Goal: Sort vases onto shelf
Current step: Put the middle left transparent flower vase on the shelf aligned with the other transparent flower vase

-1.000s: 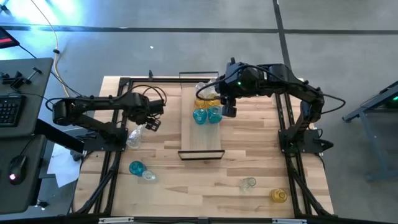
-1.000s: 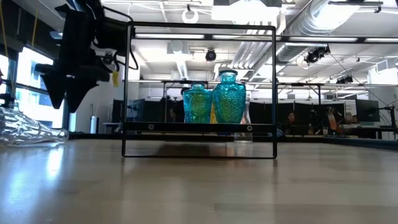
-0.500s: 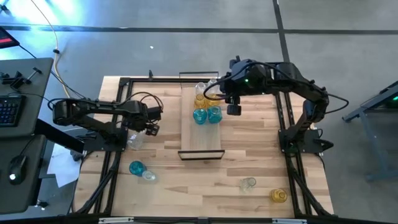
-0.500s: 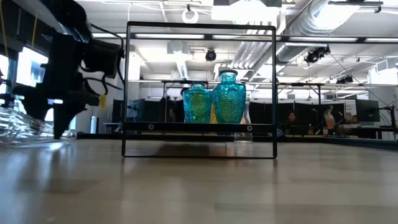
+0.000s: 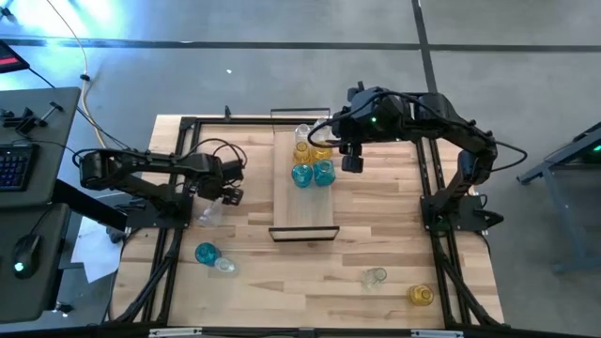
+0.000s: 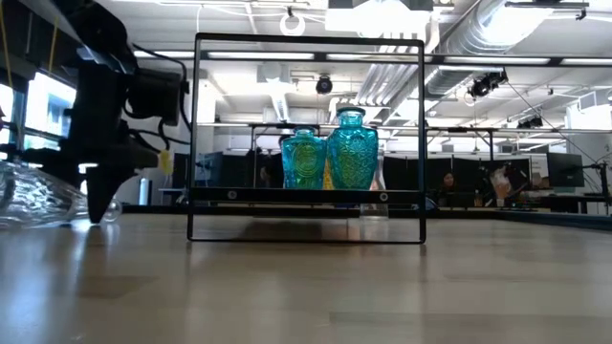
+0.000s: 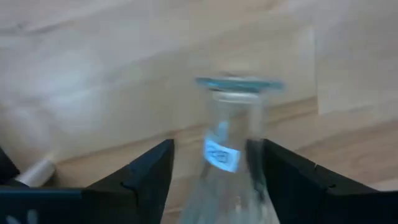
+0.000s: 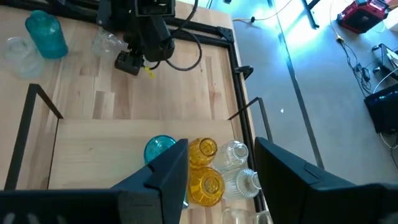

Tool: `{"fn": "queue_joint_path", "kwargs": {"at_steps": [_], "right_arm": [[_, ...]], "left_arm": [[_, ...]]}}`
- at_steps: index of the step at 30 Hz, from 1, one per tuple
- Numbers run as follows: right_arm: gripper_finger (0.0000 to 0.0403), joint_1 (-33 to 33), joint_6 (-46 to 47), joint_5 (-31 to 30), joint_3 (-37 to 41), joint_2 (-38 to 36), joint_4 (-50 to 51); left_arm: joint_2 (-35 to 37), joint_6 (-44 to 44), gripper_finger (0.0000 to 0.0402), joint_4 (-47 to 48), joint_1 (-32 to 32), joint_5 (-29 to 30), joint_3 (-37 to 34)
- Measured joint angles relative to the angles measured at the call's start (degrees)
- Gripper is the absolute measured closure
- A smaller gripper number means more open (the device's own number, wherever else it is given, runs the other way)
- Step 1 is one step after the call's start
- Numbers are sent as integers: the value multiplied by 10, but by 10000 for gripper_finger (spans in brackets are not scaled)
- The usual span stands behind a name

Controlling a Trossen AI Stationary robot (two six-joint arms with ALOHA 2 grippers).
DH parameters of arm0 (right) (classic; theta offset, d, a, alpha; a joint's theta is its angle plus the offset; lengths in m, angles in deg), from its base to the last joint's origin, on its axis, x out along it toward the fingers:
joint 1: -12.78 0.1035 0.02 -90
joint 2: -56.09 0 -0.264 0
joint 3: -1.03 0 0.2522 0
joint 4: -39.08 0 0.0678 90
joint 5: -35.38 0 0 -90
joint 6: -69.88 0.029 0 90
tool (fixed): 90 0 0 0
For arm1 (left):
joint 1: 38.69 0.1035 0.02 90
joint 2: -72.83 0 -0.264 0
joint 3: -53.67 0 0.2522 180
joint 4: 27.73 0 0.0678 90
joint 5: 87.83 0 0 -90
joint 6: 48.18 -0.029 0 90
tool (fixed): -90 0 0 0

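Note:
A clear vase (image 5: 205, 212) lies on its side on the table's left part, its body also in the low view (image 6: 33, 196). My left gripper (image 5: 228, 193) is open and points down (image 6: 96, 212). In the left wrist view its fingers stand on either side of the vase's neck (image 7: 233, 146), below the rim (image 7: 239, 83). The shelf (image 5: 303, 202) stands mid-table. It carries two teal vases (image 5: 312, 174), amber ones (image 5: 307, 150) and clear ones (image 5: 302, 133) at its far end. My right gripper (image 5: 352, 162) hovers open beside them (image 8: 221, 186). My left gripper (image 7: 216, 147) stands open astride the lying clear vase's neck, coming from above with its fingers across the neck. One finger (image 7: 280, 171) is close against the glass. I cannot tell whether it touches. The vase's belly rests on the table.
Near the table's near-left corner stand a teal vase (image 5: 206, 253) and a clear one (image 5: 224, 266). A clear vase (image 5: 374, 277) and an amber one (image 5: 420, 296) stand near the near-right corner. The shelf's black end frames (image 6: 308, 139) rise at both ends. The shelf's near half is bare board.
My left gripper has come down from above onto the lying clear vase's neck and moved a little toward the near edge. My right gripper has stayed almost still, beside the vases on the shelf.

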Motion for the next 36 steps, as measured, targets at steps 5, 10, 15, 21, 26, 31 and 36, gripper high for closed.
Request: {"fn": "queue_joint_path", "kwargs": {"at_steps": [5,10,15,21,26,31,36], "right_arm": [[236,0,0,0,0,0,0],[236,0,0,0,0,0,0],[236,0,0,0,0,0,0],[236,0,0,0,0,0,0],[236,0,-2,-8,0,0,3],[236,0,-10,-65,0,-1,27],[236,0,-10,-76,0,-9,30]], "left_arm": [[0,-12,238,1,0,-19,-4],[0,-15,287,2,0,-24,-4],[0,-18,291,2,0,-24,-4],[3,-36,303,-1,-1,-16,8],[18,-49,307,0,-1,23,50],[50,-51,307,8,-1,70,103],[96,-50,308,12,0,117,144]]}}
